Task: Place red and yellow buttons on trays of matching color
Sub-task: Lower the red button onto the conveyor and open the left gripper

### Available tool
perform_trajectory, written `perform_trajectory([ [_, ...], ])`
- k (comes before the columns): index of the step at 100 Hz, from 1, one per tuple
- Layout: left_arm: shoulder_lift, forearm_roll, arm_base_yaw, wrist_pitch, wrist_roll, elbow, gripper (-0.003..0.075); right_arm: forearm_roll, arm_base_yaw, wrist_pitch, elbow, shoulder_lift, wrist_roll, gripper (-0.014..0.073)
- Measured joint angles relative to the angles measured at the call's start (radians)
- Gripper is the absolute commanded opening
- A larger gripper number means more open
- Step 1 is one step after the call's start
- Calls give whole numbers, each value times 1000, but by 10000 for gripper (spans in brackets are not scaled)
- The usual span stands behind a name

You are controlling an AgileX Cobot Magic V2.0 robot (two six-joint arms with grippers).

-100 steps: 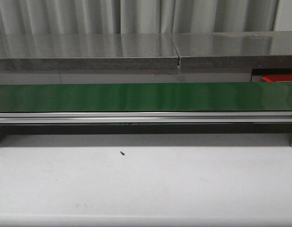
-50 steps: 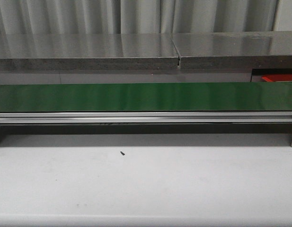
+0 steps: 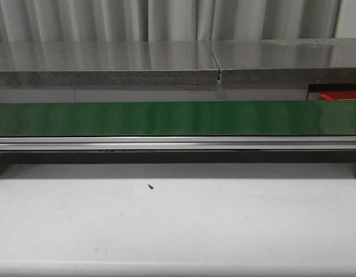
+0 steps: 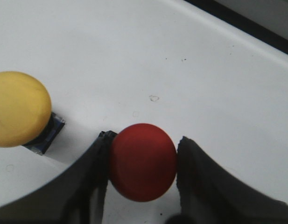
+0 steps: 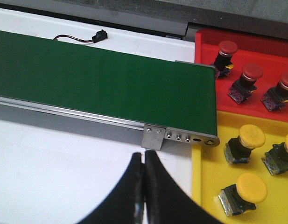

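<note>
Open table (image 4: 148, 56) (yellow button (image 4: 17, 108) alongside)

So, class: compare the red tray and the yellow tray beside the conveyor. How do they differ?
The red plastic tray holds three red-capped buttons; the yellow plastic tray holds three yellow-capped ones. The red tray lies beyond the yellow one, farther from the right gripper. Both sit at the green belt's end.

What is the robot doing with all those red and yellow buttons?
It is sorting buttons by color. The left gripper has its fingers on either side of a red button on the white table, with a yellow button lying close beside it. The right gripper is shut and empty, near the end of the green conveyor belt. The red tray holds three red buttons and the yellow tray holds three yellow ones.
</note>
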Motion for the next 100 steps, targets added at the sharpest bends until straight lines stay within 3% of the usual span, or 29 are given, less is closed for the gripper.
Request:
perform_trajectory([
  [38, -272, -100, 0, 134, 3, 20, 102, 0, 0, 0, 0, 0, 0, -67],
  [70, -409, -263, 0, 139, 165, 280, 102, 0, 0, 0, 0, 0, 0, -67],
  [100, -430, -334, -64, 39, 260, 443, 103, 0, 0, 0, 0, 0, 0, -67],
])
